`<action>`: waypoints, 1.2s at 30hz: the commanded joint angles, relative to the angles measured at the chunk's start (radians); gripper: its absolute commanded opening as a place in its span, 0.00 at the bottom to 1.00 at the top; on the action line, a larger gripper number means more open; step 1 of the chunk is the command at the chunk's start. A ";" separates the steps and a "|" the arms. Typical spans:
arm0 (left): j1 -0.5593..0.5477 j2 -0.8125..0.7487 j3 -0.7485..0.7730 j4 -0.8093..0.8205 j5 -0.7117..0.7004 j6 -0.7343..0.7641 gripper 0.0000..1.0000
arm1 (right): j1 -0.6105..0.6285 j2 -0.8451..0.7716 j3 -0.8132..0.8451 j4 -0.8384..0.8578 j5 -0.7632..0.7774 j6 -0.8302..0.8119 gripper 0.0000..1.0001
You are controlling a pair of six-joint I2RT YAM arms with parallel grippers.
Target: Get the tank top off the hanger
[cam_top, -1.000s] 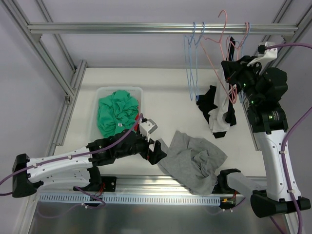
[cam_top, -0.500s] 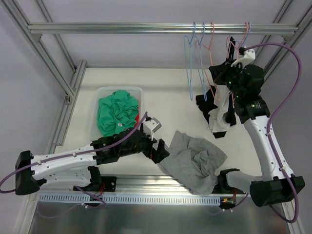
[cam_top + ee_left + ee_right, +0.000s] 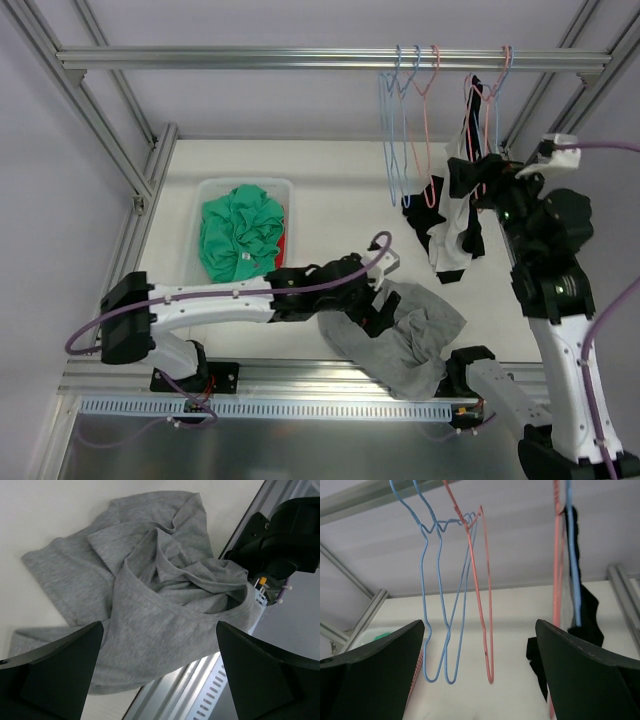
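Note:
The grey tank top (image 3: 415,335) (image 3: 150,595) lies crumpled on the table's near edge, off any hanger. My left gripper (image 3: 372,302) (image 3: 160,625) hovers open well above its left part, nothing between the fingers. A bare pink hanger (image 3: 432,130) (image 3: 486,600) hangs free on the top rail (image 3: 250,58). My right gripper (image 3: 488,180) (image 3: 480,625) stands open to the right of that hanger, facing it and holding nothing.
Two bare blue hangers (image 3: 395,130) (image 3: 440,605) hang left of the pink one. Black-and-white garments (image 3: 450,225) (image 3: 585,615) hang from a pink and a blue hanger (image 3: 492,90) by the right gripper. A clear bin (image 3: 205,190) holds green cloth (image 3: 240,235).
The right gripper hung the pink hanger on the rail, opened, let it go and drew back to the right. The left arm swung right over the grey tank top.

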 commanded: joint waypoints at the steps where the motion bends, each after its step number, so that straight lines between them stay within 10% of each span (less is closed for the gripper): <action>1: -0.070 0.135 0.123 0.000 0.026 0.069 0.98 | -0.011 -0.155 -0.019 -0.071 0.119 -0.050 1.00; 11: -0.110 0.628 0.499 -0.207 -0.040 0.070 0.99 | -0.011 -0.425 0.001 -0.314 -0.014 -0.086 0.99; 19: -0.142 0.778 0.499 -0.301 -0.125 0.004 0.98 | -0.011 -0.507 0.022 -0.395 -0.085 -0.089 0.99; 20: -0.142 0.786 0.487 -0.299 -0.126 -0.005 0.90 | -0.011 -0.511 0.019 -0.395 -0.099 -0.087 1.00; 21: -0.144 0.783 0.478 -0.302 -0.128 -0.017 0.48 | -0.009 -0.519 0.013 -0.394 -0.105 -0.086 0.99; 24: -0.144 0.716 0.418 -0.310 -0.215 -0.055 0.00 | -0.011 -0.525 0.001 -0.394 -0.117 -0.084 1.00; 36: -0.021 0.029 0.354 -0.472 -0.577 0.006 0.00 | -0.009 -0.559 -0.032 -0.392 -0.114 -0.078 0.99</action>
